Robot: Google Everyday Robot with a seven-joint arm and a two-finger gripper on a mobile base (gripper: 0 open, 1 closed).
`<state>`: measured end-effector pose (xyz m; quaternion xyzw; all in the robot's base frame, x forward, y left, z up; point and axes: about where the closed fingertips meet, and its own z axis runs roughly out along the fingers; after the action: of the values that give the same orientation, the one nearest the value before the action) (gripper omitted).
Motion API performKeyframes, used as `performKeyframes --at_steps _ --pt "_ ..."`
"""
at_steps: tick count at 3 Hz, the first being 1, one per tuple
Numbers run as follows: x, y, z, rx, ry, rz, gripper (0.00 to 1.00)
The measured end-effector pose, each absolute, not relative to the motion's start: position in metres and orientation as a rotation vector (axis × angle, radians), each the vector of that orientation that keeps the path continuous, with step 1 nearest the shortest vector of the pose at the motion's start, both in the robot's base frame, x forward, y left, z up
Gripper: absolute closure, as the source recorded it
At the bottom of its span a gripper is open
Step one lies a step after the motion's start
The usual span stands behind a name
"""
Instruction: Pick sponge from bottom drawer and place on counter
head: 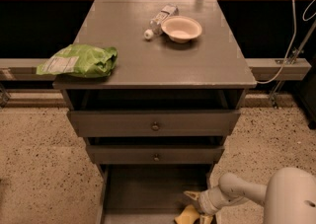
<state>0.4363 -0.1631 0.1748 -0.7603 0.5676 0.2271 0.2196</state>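
Lying on the flat grey floor of the deep wooden bottom drawer (148, 191), near its right wall, the small pale-yellow soft rectangular sponge (186, 215) sits just beside the gripper (196, 207), whose yellowish jaws stand spread apart.

Found gripper (190, 206) low over open bottom drawer (143, 191), near its right wall; above, saw bowl (181, 28), toppled bottle (161, 17) and green bag (79, 61) on counter (207, 65).

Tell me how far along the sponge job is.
Done: the bottom drawer is open. In hand: the gripper is down inside it, right at the sponge, but not yet grasping it. Left: lifting the sponge out and setting it on the counter.
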Motion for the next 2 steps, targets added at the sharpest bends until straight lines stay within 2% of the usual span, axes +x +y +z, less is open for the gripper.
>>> performKeyframes --at_steps 1,2 --pt "0.436 -0.158 0.152 -2.124 1.543 0.599 0.0" --pt "0.436 -0.15 0.137 -2.146 1.524 0.603 0.19"
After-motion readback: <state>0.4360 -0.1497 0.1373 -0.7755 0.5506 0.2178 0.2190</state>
